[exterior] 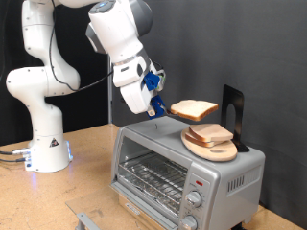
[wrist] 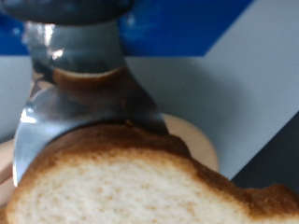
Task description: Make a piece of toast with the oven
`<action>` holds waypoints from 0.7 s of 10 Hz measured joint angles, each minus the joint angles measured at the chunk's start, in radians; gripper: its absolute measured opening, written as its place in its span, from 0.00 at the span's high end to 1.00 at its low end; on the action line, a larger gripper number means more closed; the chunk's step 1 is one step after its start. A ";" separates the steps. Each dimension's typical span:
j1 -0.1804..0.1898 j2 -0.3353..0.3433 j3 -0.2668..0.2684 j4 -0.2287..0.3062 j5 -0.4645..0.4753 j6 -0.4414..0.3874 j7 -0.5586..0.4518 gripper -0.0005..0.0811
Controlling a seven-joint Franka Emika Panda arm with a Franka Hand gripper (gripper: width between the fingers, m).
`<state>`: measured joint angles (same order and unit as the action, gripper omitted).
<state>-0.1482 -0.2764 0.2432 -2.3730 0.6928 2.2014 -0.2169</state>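
The jaws (exterior: pixel 163 107) grip a metal spatula with the toast (exterior: pixel 195 109) on it — held flat in mid-air at frame centre, above the oven (exterior: pixel 182 168); the spatula extends rightward from the jaws, over a plate (exterior: pixel 213 149) of bread on the oven's roof.

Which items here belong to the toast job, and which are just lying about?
Job:
- toast, on the spatula held in the gripper above the oven
- oven, door open

Lying about:
- wooden plate on the oven top, with more bread on it
- black stand behind the plate
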 joint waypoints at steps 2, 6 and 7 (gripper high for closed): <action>-0.003 -0.048 -0.056 -0.025 0.007 -0.092 -0.076 0.39; -0.069 -0.139 -0.129 -0.105 -0.004 -0.087 -0.085 0.39; -0.096 -0.147 -0.143 -0.116 -0.014 -0.076 -0.085 0.39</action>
<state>-0.2439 -0.4238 0.1006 -2.4894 0.6789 2.1250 -0.3015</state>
